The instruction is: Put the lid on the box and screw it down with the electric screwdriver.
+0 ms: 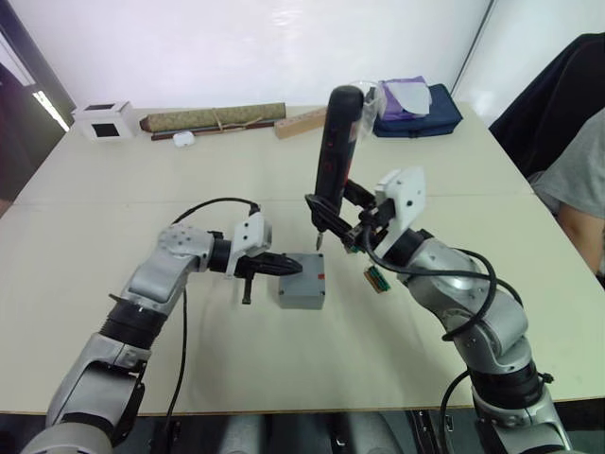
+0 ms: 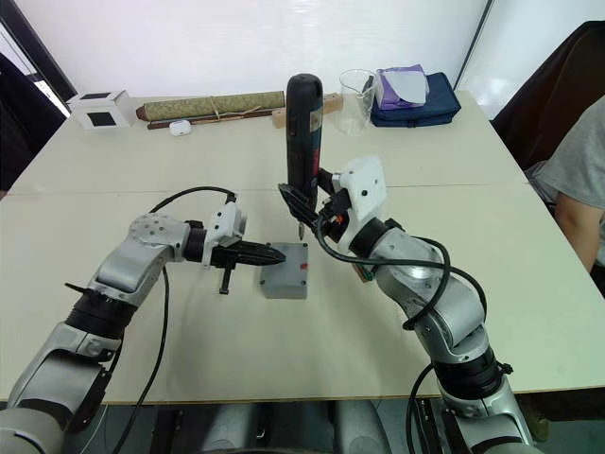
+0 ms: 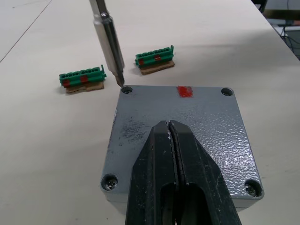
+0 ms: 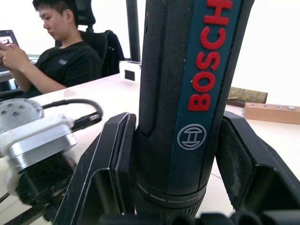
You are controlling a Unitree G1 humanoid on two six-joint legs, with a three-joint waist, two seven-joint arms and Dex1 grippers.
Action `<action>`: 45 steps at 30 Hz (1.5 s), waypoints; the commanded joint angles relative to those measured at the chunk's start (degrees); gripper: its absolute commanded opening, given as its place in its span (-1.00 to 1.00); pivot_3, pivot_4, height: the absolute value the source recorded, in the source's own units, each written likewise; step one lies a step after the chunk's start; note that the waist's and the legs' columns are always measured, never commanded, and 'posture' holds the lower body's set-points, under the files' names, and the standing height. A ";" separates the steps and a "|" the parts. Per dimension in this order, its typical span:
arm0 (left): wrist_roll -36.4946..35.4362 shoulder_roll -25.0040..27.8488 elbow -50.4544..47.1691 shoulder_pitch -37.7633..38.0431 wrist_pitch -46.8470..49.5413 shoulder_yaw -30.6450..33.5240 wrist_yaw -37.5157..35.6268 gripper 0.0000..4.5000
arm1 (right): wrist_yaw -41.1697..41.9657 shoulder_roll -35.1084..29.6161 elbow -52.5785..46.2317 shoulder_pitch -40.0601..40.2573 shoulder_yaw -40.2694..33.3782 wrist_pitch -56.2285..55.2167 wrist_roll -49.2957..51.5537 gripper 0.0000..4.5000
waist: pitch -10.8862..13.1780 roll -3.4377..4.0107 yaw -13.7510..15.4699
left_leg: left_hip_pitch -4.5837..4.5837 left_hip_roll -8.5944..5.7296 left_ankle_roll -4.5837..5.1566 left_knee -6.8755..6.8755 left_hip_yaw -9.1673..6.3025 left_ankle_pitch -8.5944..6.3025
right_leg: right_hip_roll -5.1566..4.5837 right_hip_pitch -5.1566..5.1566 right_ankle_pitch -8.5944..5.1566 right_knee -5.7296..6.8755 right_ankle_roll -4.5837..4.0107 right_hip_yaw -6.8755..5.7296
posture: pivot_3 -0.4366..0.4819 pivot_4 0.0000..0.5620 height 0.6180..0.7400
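Observation:
The grey lid (image 3: 187, 117), with a red mark near one edge and a screw hole in each corner, lies flat on the grey box (image 1: 302, 282) in the middle of the table. My left gripper (image 3: 169, 126) is shut, its tips resting on top of the lid. My right gripper (image 4: 187, 154) is shut on the electric screwdriver (image 1: 337, 142), a black Bosch tool held upright and slightly tilted. Its metal bit (image 3: 108, 42) points down, the tip just above the lid's corner hole (image 3: 125, 90) on the far side of the box.
Two green terminal blocks (image 3: 80, 79) (image 3: 154, 58) lie just to the right of the box. At the table's far edge stand a white cube (image 1: 104, 119), a brown roll (image 1: 213, 119), a wooden block (image 1: 301, 122), a clear cup (image 2: 356, 87) and a blue pouch (image 1: 421, 113). A person (image 1: 577, 189) sits at the right.

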 commanded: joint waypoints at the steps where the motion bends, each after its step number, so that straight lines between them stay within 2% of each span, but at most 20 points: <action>1: 1.14 0.01 1.17 -0.03 0.09 -0.33 -0.37 -1.00 | 0.70 0.99 -4.18 -0.17 -0.92 -0.96 -0.75 -0.10 | 0.00 0.00 0.00 | 0.00 0.00 0.00 0.00 0.00 0.00 | 0.00 0.00 0.00 0.00 0.00 0.00 | -0.05 -0.47 0.93; 25: 1.15 -0.03 0.96 -0.18 0.27 -0.09 -1.08 -1.00 | 4.38 4.47 0.22 2.55 -0.59 -5.73 -9.69 -0.10 | -0.02 0.00 -0.04 | 0.02 0.00 0.00 0.00 -0.01 0.00 | 0.01 0.02 0.00 0.02 0.00 0.00 | -0.05 -0.47 0.93; 39: 1.12 0.07 0.27 0.41 0.63 0.03 -0.69 -1.00 | 6.87 4.78 -1.14 4.36 0.16 -1.07 -8.52 -0.10 | -0.08 0.00 -0.10 | 0.08 0.00 0.00 0.00 -0.01 0.00 | 0.01 0.06 0.00 0.02 0.00 0.00 | -0.05 -0.47 0.93; 45: 1.28 -0.13 0.31 0.58 0.40 -0.23 -0.71 -1.00 | 5.67 4.48 2.07 5.28 1.26 1.15 -11.43 -0.10 | -0.21 0.00 -0.11 | 0.11 0.00 0.00 0.00 -0.01 0.00 | 0.01 0.10 0.00 0.02 0.00 0.00 | -0.05 -0.47 0.93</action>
